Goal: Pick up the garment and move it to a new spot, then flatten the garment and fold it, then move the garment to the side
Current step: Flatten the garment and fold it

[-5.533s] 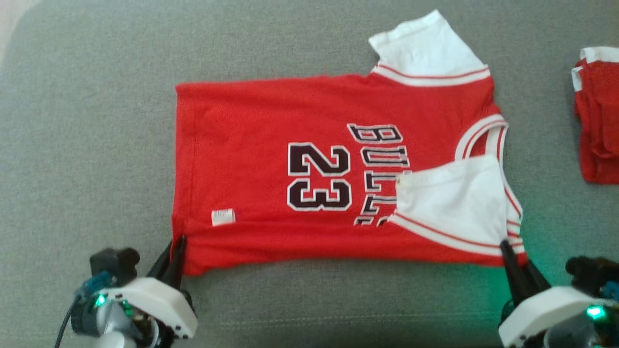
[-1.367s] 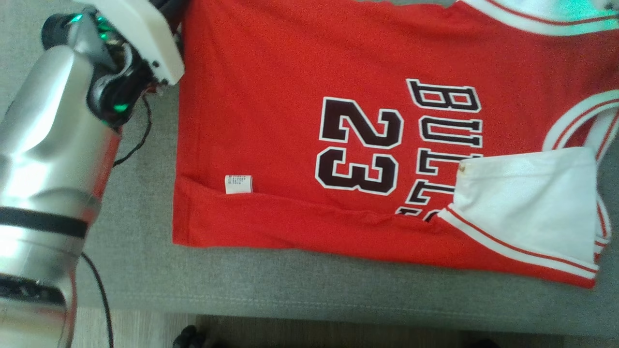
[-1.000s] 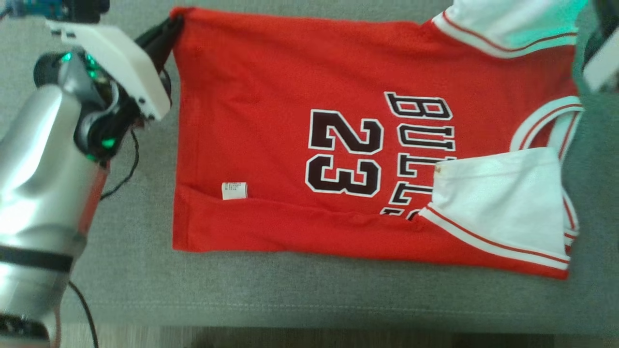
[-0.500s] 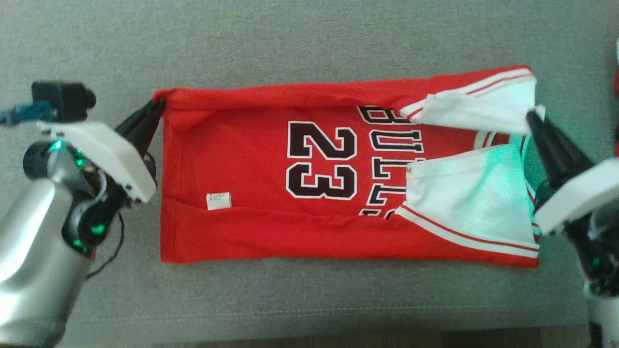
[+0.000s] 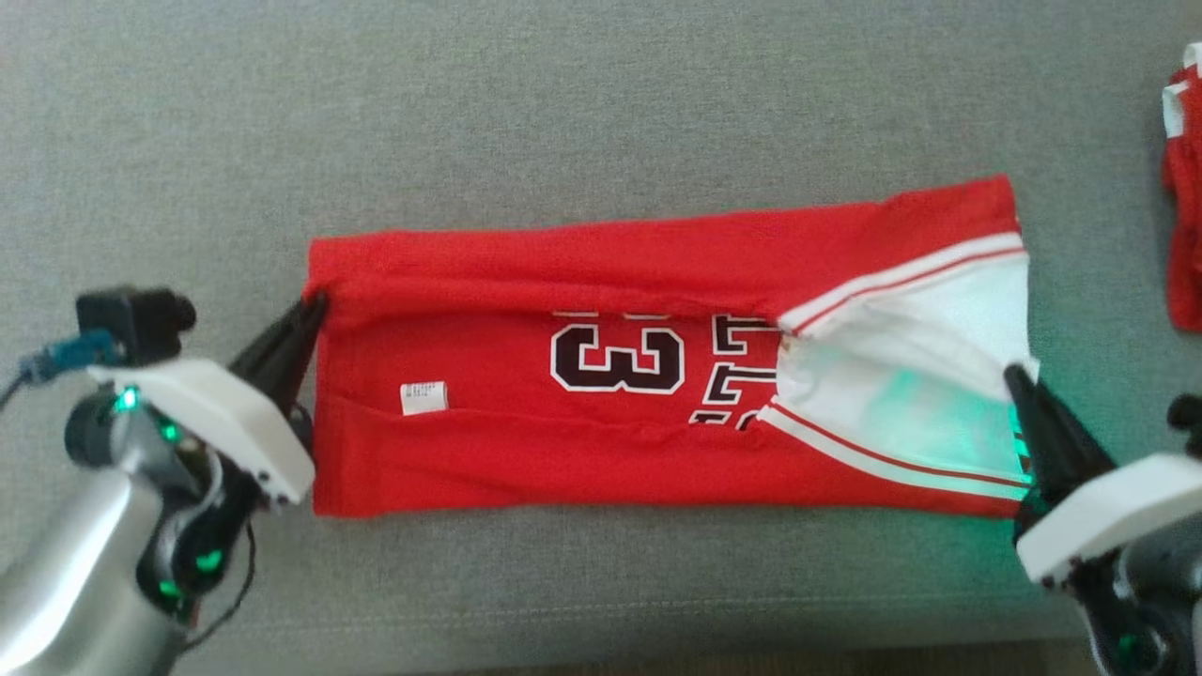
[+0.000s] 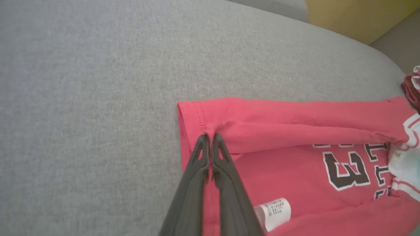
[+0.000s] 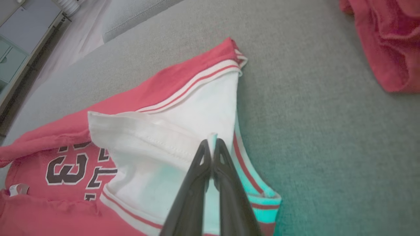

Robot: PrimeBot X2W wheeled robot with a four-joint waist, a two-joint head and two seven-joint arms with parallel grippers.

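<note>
Jersey (image 5: 582, 460) lies flat mid-cushion (image 5: 563, 113), far edge folded over the number. Left gripper (image 5: 313, 305) is clamped on the hem fold, cushion-left. Right gripper (image 5: 1013, 376) is clamped on the white sleeve tip, cushion-right.

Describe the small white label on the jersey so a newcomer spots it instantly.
On the grey cushion lies a red jersey folded into a long band. Toward its hem end, on the robot's left, a small white label sits just above the near fold. It is the only white on the cloth there; the white sleeves lie at the other end.
</note>
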